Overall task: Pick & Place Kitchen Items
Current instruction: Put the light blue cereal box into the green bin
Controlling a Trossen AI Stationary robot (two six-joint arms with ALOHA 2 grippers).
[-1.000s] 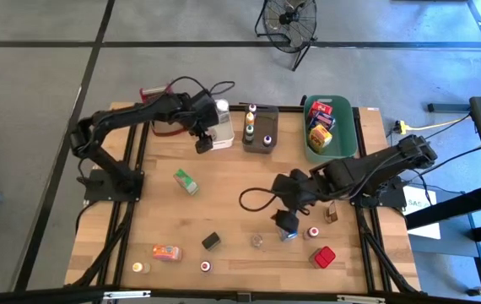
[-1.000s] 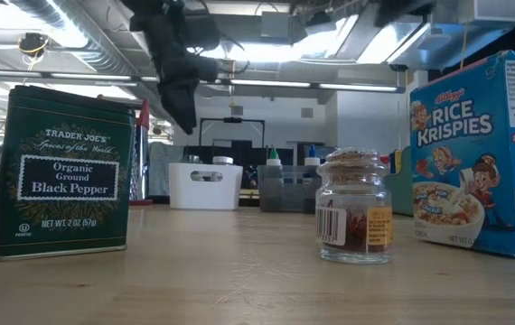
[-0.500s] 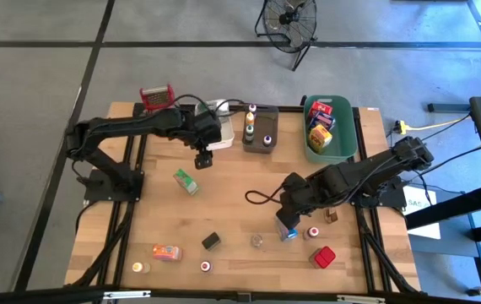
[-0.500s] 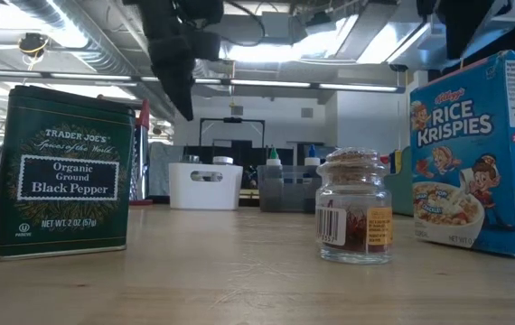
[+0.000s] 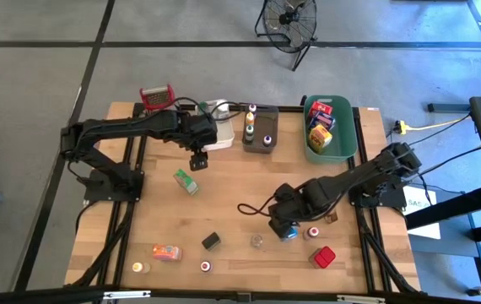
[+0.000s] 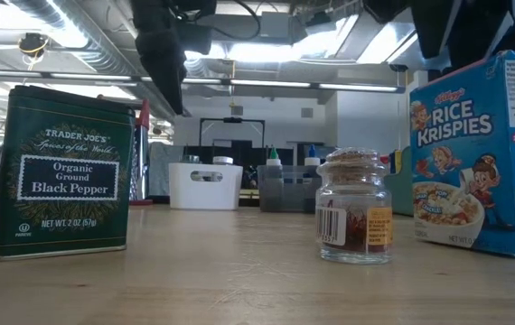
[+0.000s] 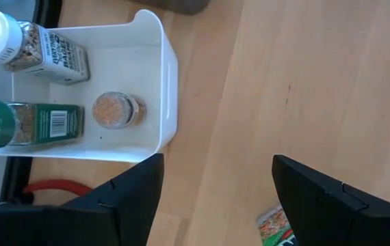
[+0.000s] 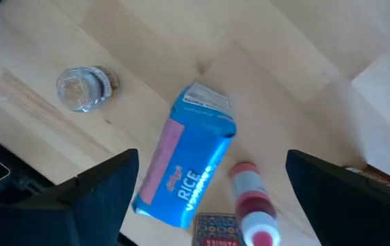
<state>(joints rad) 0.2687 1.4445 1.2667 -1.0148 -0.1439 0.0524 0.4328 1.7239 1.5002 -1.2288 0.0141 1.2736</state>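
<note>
1. Over the surface [image 5: 232, 203], the right hand [image 5: 284, 228] hovers wide above the blue cereal box [image 5: 288, 234]; the left hand [image 5: 198, 160], spread and empty, hangs beside the white tub [image 5: 217, 135].
2. Low view: the box [image 6: 474, 153] stands by a glass jar [image 6: 354, 208].
3. Right wrist: I'd descend straight and clamp the box's [image 8: 185, 174] long sides; the red-capped bottle [image 8: 253, 205] crowds one side, with a small patterned tin close by the near end.

A dark green rectangular tin [image 6: 63, 171] is showing "Trader Joe's Spices of the World, Organic Ground Black Pepper, Net Wt. 2 oz (57g)" in pale lettering. A blue cardboard cereal box [image 6: 483, 149] is displaying "Rice Krispies" on its front, and is also showing "Rice" from above.
</note>
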